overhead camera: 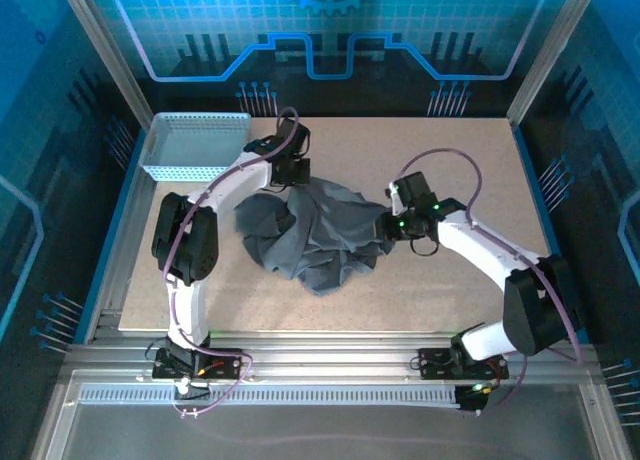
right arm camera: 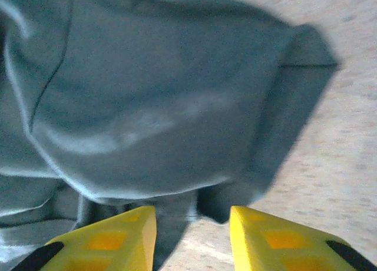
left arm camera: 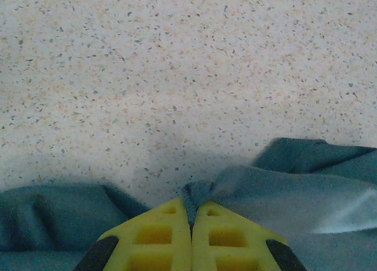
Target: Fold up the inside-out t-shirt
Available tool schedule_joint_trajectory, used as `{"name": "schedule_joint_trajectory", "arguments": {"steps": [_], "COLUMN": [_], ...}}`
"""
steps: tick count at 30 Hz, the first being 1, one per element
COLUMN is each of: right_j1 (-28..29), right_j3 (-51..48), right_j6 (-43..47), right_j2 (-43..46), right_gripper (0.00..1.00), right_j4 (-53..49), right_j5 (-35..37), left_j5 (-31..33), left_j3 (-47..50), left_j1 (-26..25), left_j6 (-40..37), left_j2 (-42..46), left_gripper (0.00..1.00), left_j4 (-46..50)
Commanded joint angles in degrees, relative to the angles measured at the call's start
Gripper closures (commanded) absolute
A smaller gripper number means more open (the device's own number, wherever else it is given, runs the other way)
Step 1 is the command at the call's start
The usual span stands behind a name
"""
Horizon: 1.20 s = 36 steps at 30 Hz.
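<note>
No legible text or labels

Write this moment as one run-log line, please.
shirt: crumpled, unfolded | left gripper: shut on shirt edge | right gripper: open, at shirt | basket: far-left corner

The shirt [overhead camera: 310, 235] lies bunched on the middle of the table [overhead camera: 450, 160]. The basket [overhead camera: 190, 168] sits in the far left corner, close to the shirt. The left gripper [overhead camera: 290, 175] is at the shirt's far edge, between basket and shirt, with a fold of cloth pinched in its tips [left arm camera: 191, 215]. The right gripper [overhead camera: 385, 225] is at the shirt's right edge, fingers parted, the cloth just ahead of them [right arm camera: 192, 215].
</note>
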State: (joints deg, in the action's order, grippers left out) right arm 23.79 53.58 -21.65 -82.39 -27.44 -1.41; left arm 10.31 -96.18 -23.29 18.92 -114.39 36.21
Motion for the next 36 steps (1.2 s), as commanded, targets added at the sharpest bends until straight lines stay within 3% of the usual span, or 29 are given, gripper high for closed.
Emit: {"name": "schedule_joint_trajectory", "arguments": {"steps": [1,14,18,25,31,33,36], "right_j1": [2.16,4.06,5.17,9.65,12.87,13.49,13.12], "right_j3": [-2.85,0.51,0.06,-8.01,-19.3,-21.99,-23.63], "right_j6": [-1.9,-2.87,-3.48,-9.13,-16.87,-21.03,-26.66], "right_j2": [-1.7,-13.18,-12.77,-1.94,12.44,16.53,18.14], "right_gripper": [0.63,0.65,0.83,1.0,1.0,0.91,0.88], "right_j4": [4.59,4.09,3.01,-1.59,-1.29,-2.15,-4.73], "right_j5": [-2.95,4.55,5.19,12.47,15.07,16.07,16.53], "left_j5": [0.66,0.61,0.94,1.78,2.61,2.44,2.3], "left_j3": [-2.77,-2.97,-3.3,-4.89,-6.82,-7.82,-8.74], "left_j1": [0.12,0.22,0.35,1.03,2.32,2.71,2.76], "left_j6": [-1.08,-0.94,-1.07,-1.27,-0.9,-0.75,-0.81], "left_j2": [-0.9,-1.01,-1.25,-2.39,-4.01,-4.78,-5.44], "left_gripper": [1.0,1.0,1.0,1.0,1.0,1.0,1.0], "left_j4": [1.58,1.91,2.0,3.06,3.76,4.29,4.75]}}
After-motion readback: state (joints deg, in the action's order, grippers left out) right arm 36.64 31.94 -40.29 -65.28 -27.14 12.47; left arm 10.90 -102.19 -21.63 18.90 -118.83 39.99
